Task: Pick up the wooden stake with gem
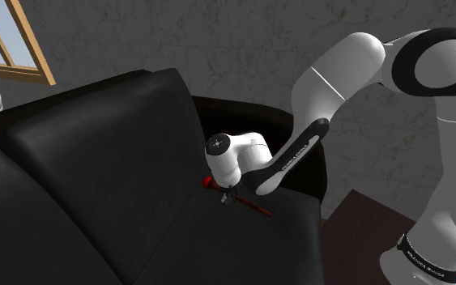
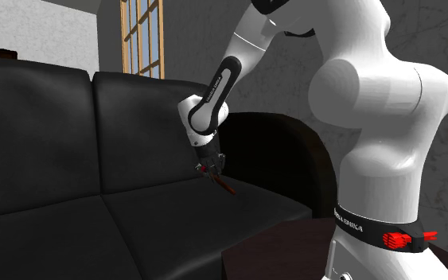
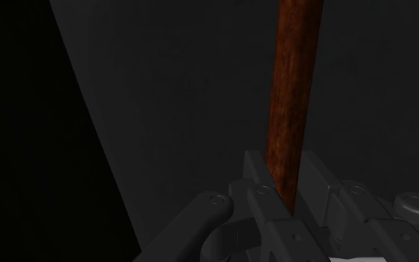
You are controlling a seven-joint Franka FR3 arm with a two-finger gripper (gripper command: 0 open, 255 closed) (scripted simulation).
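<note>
clasping the stake [image 3: 292,89] tight between its fingers near the gem [image 1: 207,182] end, the gripper [image 3: 286,177] has the shaft running straight out ahead, low over the sofa [image 1: 96,202] seat by the backrest.

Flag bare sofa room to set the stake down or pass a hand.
Free: the seat cushion on the second exterior view's left, bordered by the backrest and the neighbouring cushion, whose front is bare too. Crowded: by the armrest, where the claw clasps the wooden stake.
</note>
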